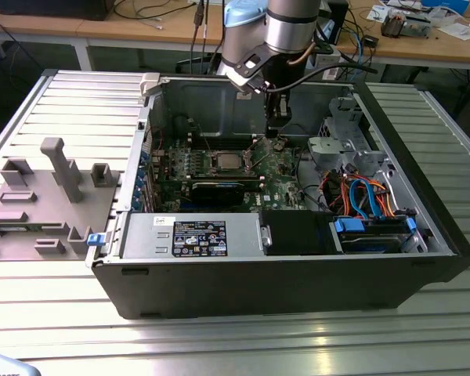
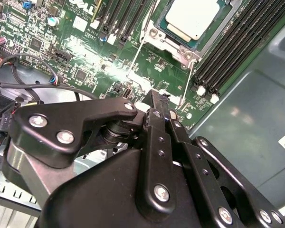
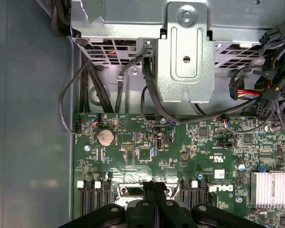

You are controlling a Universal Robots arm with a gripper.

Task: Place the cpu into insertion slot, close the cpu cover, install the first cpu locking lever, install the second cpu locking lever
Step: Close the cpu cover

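1. checking the exterior view, we see the arm [image 1: 286, 27] above an open computer case [image 1: 258, 286] that sits on a slatted metal table [image 1: 219, 345]. grey fixture blocks [image 1: 59, 168] lie on the table to the exterior view's left of the case.
2. the gripper [image 1: 273, 139] hangs inside the case over the green motherboard [image 1: 282, 184], just to the exterior view's right of the socket.
3. in both wrist views the fingers [image 3: 148, 190] are pressed together. we read the jaws as clenched and see nothing between them.
4. in the second wrist view the cpu [image 2: 194, 16] lies flat in the insertion slot [image 2: 153, 32], silver top up, between the black memory slots [image 2: 232, 42].
5. the cpu cover [image 2: 171, 42] frames the chip with the top showing through its window. it looks flat, but we cannot tell if it is fully down.
6. two thin wire levers [image 2: 138, 50] run from the socket frame toward the fingertips. one lever end sits just beside the tip, and we cannot tell if it touches.
7. in the first wrist view the coin battery [image 3: 105, 137] is on the board well apart from the fingers, a finned heatsink [image 3: 270, 189] sits at the board edge, and black cables [image 3: 149, 95] run from a metal drive cage [image 3: 187, 57] down to the board.
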